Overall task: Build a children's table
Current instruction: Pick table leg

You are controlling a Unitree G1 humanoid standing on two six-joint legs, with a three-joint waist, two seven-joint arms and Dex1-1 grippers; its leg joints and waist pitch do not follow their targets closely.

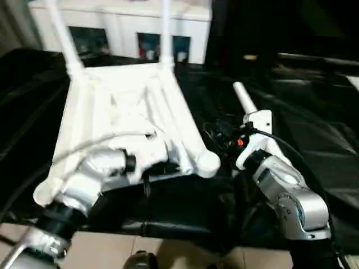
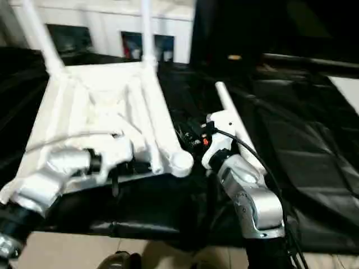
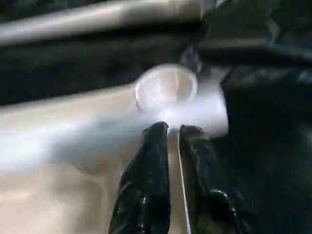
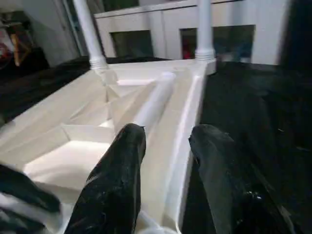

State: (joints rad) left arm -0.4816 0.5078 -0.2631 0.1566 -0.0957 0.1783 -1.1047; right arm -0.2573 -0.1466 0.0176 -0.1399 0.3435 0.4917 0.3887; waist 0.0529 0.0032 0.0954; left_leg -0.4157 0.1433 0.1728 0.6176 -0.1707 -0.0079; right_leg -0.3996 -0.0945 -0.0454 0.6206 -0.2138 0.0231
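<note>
The white tabletop [image 1: 84,106] lies ribbed side up on a black cloth. Two legs [image 1: 64,33] [image 1: 166,28] stand upright in its far corner sockets. A third leg [image 4: 156,97] rests along the underside near the right rim. A fourth leg [image 1: 244,96] lies on the cloth beside my right wrist. My left gripper [image 3: 173,131] sits at the near edge, just short of the empty near-right corner socket [image 3: 165,87], its fingers a narrow slit apart with a thin pale edge between them. My right gripper [image 4: 168,134] stands open just right of that corner, pointing along the rim, holding nothing.
A white cabinet [image 1: 123,25] with dark openings stands behind the table. The black cloth [image 1: 314,140] spreads wide to the right, in folds. A tan floor [image 1: 185,252] shows at the near edge. A cable [image 1: 280,148] loops over my right forearm.
</note>
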